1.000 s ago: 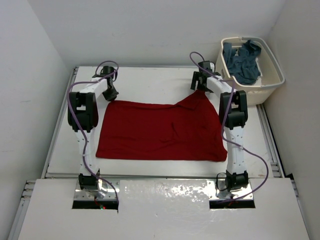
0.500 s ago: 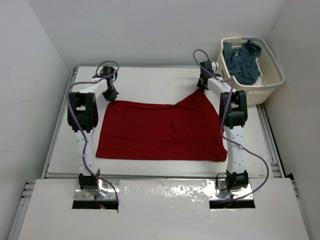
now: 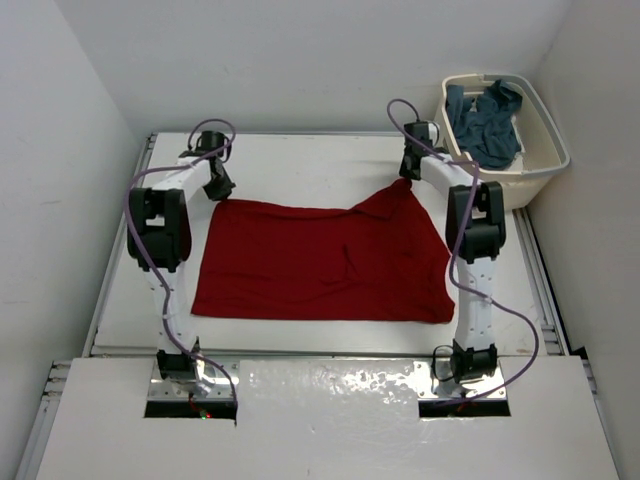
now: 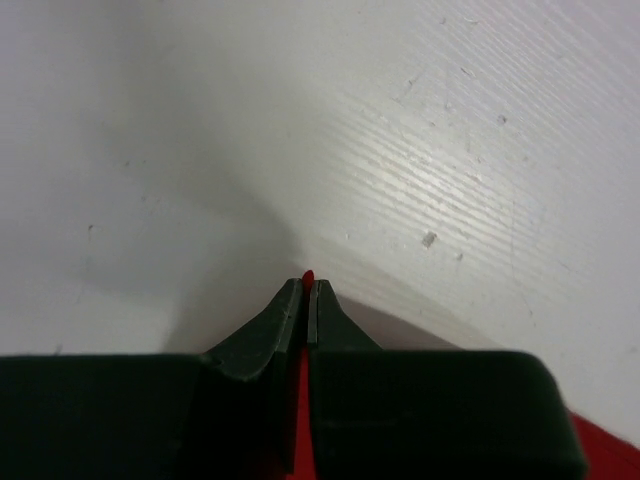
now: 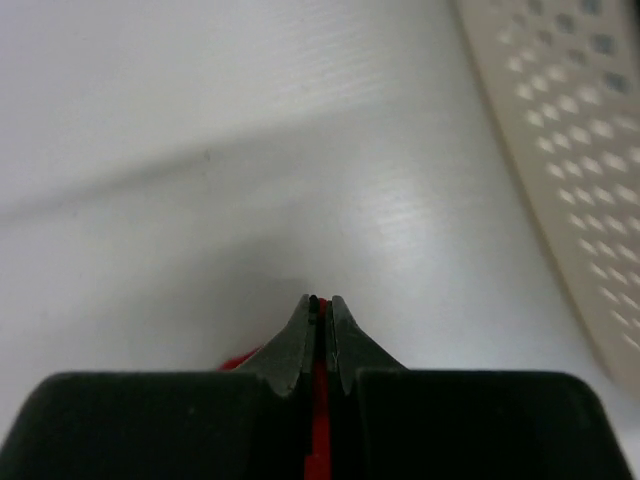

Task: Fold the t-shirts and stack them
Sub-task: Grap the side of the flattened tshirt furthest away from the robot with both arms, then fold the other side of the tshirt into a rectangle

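Since your left gripper (image 4: 307,289) and right gripper (image 5: 320,304) pinch only a sliver of the red shirt (image 3: 320,265), it may slip.

We see the overhead view lit brightly and evenly from above. The glossy panel (image 3: 330,385) at 6 o'clock glares white, and the red t-shirt (image 3: 320,265) carries faint fold shadows. In the wrist views the left gripper (image 4: 307,292) and right gripper (image 5: 320,306) are dark and soft-focused, and the basket (image 5: 560,120) at 2 o'clock is blurred.
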Controlling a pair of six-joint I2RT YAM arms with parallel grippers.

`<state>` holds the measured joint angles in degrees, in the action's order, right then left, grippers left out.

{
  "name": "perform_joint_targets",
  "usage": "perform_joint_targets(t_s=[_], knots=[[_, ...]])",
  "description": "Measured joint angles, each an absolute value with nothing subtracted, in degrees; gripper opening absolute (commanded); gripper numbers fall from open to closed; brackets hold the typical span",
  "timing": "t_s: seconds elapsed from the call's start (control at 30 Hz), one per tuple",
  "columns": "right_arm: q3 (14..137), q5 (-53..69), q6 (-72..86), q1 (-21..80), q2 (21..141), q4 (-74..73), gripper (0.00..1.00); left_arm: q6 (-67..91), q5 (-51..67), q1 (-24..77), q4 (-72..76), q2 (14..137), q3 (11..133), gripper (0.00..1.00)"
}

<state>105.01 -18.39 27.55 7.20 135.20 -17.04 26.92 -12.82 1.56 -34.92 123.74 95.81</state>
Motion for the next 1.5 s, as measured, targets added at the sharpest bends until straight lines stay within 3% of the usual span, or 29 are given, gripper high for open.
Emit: perform_joint_targets(t_s=[0.4,0.73,1.13,1.5], knots=[[75.66,-17.98,25.02,7.22,95.15,-18.52,0.0,27.11,-14.96,2.59,-31.86,107.92,81.73,0.0],[63.35,-17.65,25.04,7.22,75.5,-33.06,0.0,30.74,-18.35,2.63,-31.44,96.92,68.42,0.0],[49.17,-11.6,27.09,7.22,60.64,-45.45,0.0,35.09,-19.44,2.87,-30.79,88.97,56.25,0.0],[38.92,-7.94,29.95,7.2,56.58,-48.12,0.0,37.01,-19.46,3.44,-30.15,88.49,51.62,0.0]])
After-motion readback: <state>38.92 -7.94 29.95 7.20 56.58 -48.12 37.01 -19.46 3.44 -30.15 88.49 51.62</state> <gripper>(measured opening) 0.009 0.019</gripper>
